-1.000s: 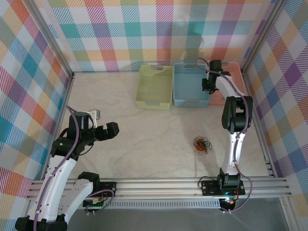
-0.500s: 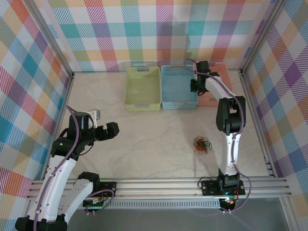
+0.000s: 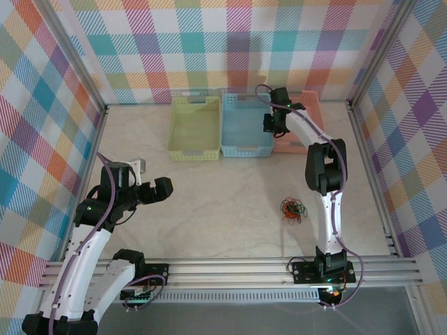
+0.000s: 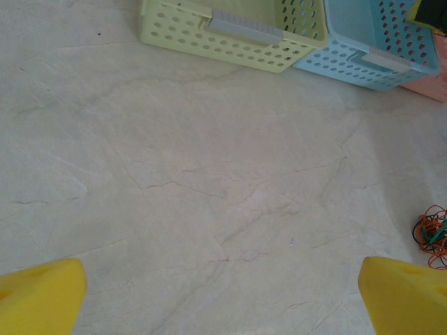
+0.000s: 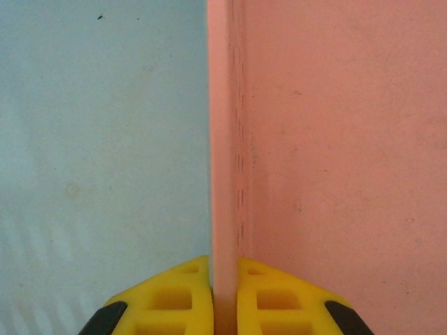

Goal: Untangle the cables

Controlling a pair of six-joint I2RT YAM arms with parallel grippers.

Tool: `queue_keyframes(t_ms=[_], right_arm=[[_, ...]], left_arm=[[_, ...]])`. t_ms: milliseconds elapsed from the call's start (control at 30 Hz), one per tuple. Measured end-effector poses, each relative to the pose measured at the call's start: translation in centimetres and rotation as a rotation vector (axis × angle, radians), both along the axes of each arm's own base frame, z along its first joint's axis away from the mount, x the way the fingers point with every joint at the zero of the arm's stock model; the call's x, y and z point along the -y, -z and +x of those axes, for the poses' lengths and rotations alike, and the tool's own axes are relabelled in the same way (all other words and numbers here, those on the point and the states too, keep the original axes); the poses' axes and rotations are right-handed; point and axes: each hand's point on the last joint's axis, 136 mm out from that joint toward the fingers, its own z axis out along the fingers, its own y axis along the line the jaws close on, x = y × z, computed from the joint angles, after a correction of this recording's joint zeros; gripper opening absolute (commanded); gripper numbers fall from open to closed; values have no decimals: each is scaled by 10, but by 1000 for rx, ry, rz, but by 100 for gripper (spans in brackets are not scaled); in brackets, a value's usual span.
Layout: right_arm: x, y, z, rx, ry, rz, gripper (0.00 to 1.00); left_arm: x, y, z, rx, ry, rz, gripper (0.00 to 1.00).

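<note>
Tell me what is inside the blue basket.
Only its bare floor shows inside the blue basket. The right gripper, shut on the pink basket, hides the blue one's right edge.

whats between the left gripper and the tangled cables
Nothing but bare table. In the top external view that stretch runs from the left gripper to the cables, and the left wrist view agrees.

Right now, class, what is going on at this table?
The right gripper is shut on the side wall of the pink basket, which sits at the far edge beside a blue basket and a yellow basket. The left gripper hangs open above the table. The cables lie knotted and untouched.
</note>
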Motion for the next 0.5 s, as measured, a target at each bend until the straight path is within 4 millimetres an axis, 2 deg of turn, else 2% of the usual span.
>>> queue_keyframes(t_ms=[200,267,333,400,500], right_arm=[[-10,-3,-5,-11,-12,23,45],[-10,-10,-8,-9,-16,22,49],[-8,-29,-14,11,-21,26,53],[-4,-59,-27,45,-22,35,55],[1,-115,-60,107,-29,76,56]], left_arm=[[0,1,1,-5,0,1,99],[0,1,1,-5,0,1,99],[0,1,1,-6,0,1,99],[0,1,1,-5,0,1,99],[0,1,1,-5,0,0,99]])
